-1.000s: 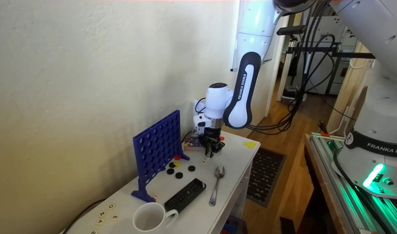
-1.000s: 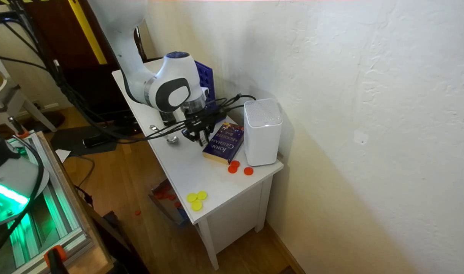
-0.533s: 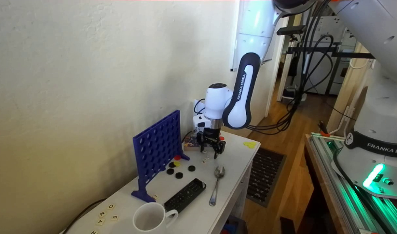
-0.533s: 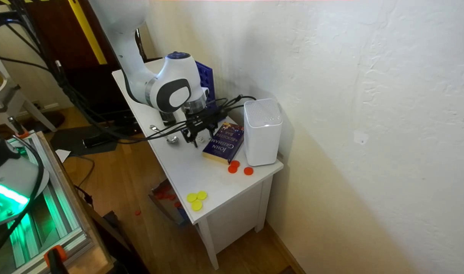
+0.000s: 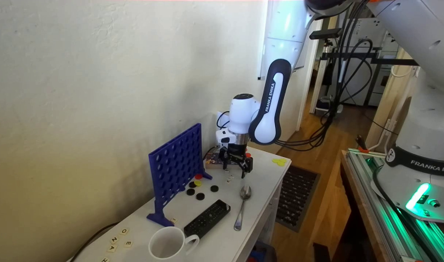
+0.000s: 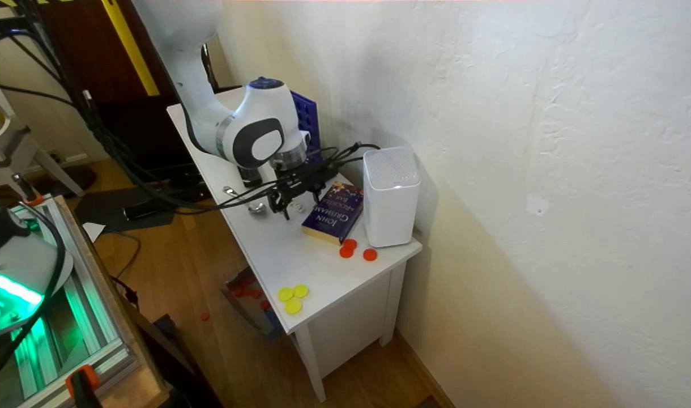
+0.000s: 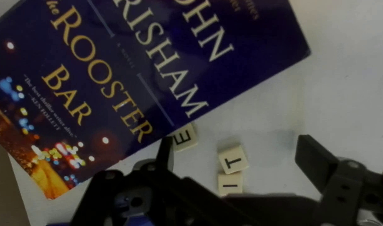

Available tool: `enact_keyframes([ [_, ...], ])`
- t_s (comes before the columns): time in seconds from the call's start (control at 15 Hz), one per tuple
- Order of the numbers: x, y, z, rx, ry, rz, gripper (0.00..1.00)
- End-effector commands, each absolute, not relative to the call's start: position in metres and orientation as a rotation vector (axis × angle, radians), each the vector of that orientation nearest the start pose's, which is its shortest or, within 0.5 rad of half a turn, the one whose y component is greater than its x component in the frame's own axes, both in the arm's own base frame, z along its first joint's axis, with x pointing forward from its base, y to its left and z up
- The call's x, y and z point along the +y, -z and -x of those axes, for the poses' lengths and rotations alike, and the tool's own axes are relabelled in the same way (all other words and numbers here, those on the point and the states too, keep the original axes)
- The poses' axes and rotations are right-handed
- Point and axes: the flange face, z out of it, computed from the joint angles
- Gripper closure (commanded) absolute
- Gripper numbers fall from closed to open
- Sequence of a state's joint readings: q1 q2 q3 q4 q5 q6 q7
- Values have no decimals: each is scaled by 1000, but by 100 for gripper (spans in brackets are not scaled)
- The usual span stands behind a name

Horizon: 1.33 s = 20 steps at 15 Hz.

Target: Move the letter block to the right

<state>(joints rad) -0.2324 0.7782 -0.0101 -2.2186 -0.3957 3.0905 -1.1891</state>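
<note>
Three cream letter blocks lie flat on the white table in the wrist view. The T block [image 7: 233, 159] sits turned against the I block [image 7: 230, 183], whose lower edge my gripper's body hides. An E block [image 7: 183, 137] lies at the edge of the book. Which of them the task means I cannot tell. My gripper [image 7: 235, 138] stands wide open, one fingertip beside the E block, T and I between its fingers but untouched. In an exterior view the open gripper [image 5: 234, 173] is low over the small blocks [image 5: 230, 178].
A dark blue book [image 6: 335, 209] adjoins the gripper, with a white box [image 6: 392, 198] behind it. Around are a blue grid frame [image 5: 176, 163], black discs [image 5: 200, 196], a spoon [image 5: 245, 193], a remote [image 5: 207, 218], a mug [image 5: 167, 243] and more letter tiles [image 5: 128, 243].
The fingers, close together over the blocks a second ago, have spread wide apart. The small blocks now show between them. The arm has hardly moved.
</note>
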Motion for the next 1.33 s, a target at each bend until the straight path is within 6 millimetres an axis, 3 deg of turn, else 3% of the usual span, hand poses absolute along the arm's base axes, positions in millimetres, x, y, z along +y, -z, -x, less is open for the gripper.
enact_keyframes([
  [0.0,-93,-27,-496,-2009,35,2484,0],
  [1.27,-96,-28,-514,-2064,19,2444,0],
])
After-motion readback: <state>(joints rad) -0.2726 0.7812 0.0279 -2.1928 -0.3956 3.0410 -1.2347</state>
